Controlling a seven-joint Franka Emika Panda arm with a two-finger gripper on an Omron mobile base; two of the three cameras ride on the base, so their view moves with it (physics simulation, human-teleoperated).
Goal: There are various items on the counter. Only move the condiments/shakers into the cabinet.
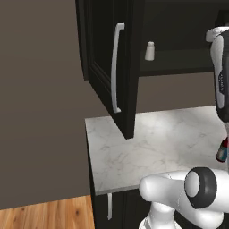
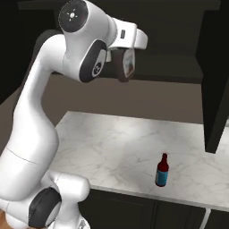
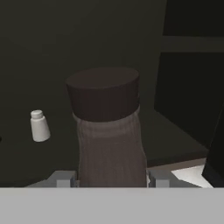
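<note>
My gripper (image 3: 111, 179) is shut on the dark brown black-capped bottle (image 3: 109, 131), which stands upright between the fingers. In the right base view the gripper (image 2: 121, 53) holds this bottle (image 2: 125, 67) high, in front of the open cabinet (image 2: 179, 49). The whitish tapered shaker (image 3: 39, 126) stands on the cabinet shelf, left of the held bottle; the left base view has that shaker (image 1: 149, 51) just inside the opening. The cabinet door (image 1: 114, 67) with its silver bar handle hangs open. A small teal-and-red object (image 2: 162, 170) stands on the counter (image 2: 112, 138) near its front edge.
The open door juts out over the left end of the counter (image 1: 152, 143). A dark side panel (image 2: 217, 89) bounds the cabinet on the right. The arm's elbow (image 2: 85, 40) is raised high beside the cabinet front. A brown wall (image 1: 40, 89) lies to the left.
</note>
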